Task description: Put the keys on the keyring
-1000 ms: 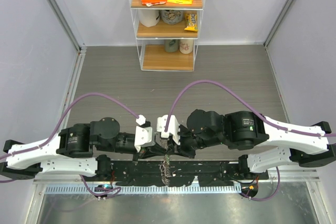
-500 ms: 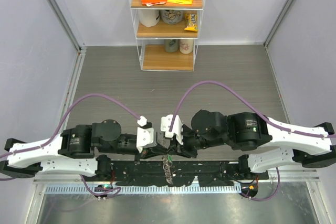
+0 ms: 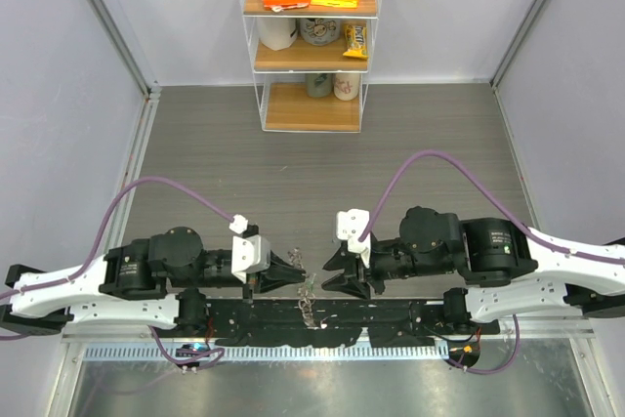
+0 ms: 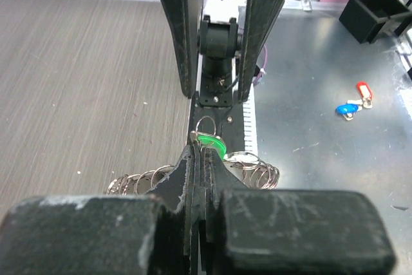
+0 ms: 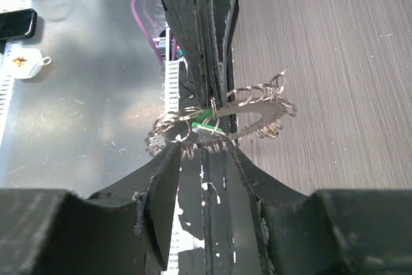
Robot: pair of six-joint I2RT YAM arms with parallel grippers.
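My left gripper [image 3: 298,273] is shut on the keyring [image 3: 309,292], which hangs from its tips over the black rail. In the right wrist view the keyring [image 5: 257,113] is a toothed silvery ring with small loops, pinched at its inner edge by the left fingers [image 5: 212,43]. The green-headed key [image 5: 207,125] hangs at the ring, just past the left fingertips [image 4: 201,149] in the left wrist view [image 4: 210,142]. My right gripper [image 3: 328,276] is open and empty, its jaws spread just short of the ring [image 5: 205,152]. I cannot pick out the black-headed key.
A clear shelf unit [image 3: 311,36] with snack boxes and cups stands at the back. The black rail [image 3: 391,317] and a metal sheet [image 3: 293,388] run along the near edge. Blue and red tagged keys [image 4: 353,104] lie on the metal.
The two grippers were together at the centre. The right gripper has let go, opened and drawn back to the right. The left arm has shifted a little left, still holding the keyring.
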